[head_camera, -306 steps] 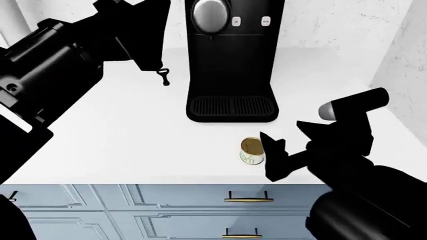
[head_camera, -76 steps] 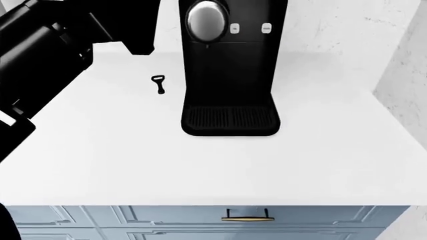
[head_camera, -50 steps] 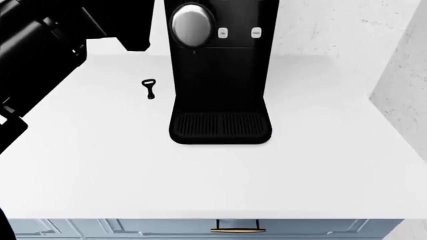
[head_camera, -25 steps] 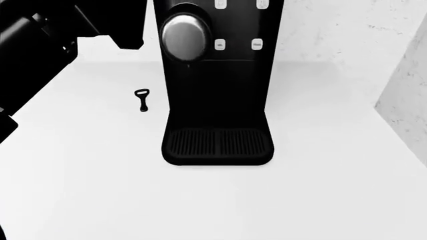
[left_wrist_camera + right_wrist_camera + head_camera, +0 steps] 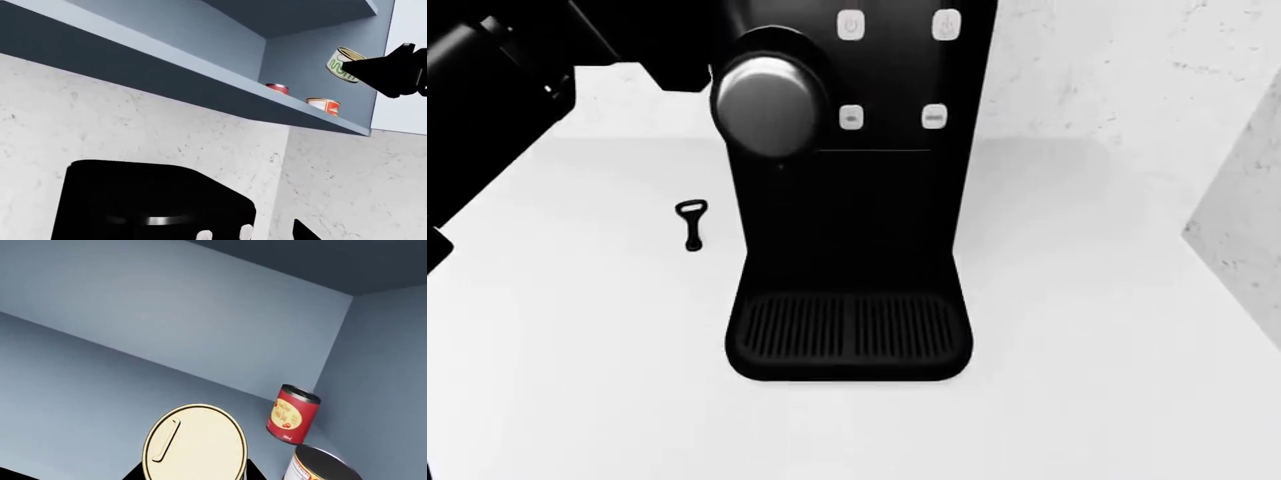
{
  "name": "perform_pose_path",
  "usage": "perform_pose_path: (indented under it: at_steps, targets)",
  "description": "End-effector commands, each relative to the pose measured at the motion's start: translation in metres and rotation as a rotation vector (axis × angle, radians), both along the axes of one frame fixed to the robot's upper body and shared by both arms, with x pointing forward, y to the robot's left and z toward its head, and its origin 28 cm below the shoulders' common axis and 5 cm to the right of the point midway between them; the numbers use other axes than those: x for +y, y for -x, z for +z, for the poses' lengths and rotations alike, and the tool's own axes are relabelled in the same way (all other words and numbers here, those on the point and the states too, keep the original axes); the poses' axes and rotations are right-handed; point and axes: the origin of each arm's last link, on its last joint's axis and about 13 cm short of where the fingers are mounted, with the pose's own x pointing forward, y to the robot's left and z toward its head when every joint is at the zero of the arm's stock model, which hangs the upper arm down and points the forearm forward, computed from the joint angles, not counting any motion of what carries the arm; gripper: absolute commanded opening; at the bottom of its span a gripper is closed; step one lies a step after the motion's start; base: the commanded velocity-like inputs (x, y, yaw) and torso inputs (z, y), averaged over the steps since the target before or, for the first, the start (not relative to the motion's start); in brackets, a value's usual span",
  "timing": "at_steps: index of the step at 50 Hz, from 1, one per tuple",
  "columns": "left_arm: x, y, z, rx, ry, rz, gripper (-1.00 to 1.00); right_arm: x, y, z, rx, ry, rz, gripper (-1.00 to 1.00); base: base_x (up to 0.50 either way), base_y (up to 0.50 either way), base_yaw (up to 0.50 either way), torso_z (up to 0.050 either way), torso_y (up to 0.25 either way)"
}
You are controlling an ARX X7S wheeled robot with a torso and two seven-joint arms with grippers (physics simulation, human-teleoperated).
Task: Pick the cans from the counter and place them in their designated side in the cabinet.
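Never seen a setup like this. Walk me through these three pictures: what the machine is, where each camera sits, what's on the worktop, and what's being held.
This is a simulated two-armed robot on wheels, steered by a person. One picture comes from its head, looking down on the white counter. There stand a black coffee machine and a small bottle opener; no cans are left there.

The other two come from cameras near each gripper. The left one looks up at a blue cabinet, where the right gripper holds the cream can in the air by the shelf. The right one sees that can's gold lid up close, and two red cans already on the shelf near the side wall.
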Motion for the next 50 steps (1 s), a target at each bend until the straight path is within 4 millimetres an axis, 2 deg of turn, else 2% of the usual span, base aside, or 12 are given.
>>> perform_pose_path:
  at_steps: [1,27,28,50]
  targets:
    - [0.0007,0.0006,0.0004,-0.003,0.003,0.001,1.00,0.0002,0.0010,0.0012,-0.005,0.008,0.001,-1.00,0.13,0.00,0.00,0.000,0.000]
    - [0.0019,0.0017,-0.0011,-0.002,0.008,0.003,1.00,0.0002,0.0010,0.0012,-0.005,0.008,0.001,-1.00,0.22,0.00,0.00,0.000,0.001]
    - [0.0021,0.0020,-0.0008,-0.002,0.008,0.004,1.00,0.0002,0.0010,0.0012,-0.005,0.008,0.001,1.00,0.00,0.00,0.00,0.000,0.000]
    - [0.0006,-0.0012,-0.0010,-0.003,0.007,0.002,1.00,0.0002,0.0010,0.0012,-0.005,0.008,0.001,1.00,0.00,0.00,0.00,0.000,0.000]
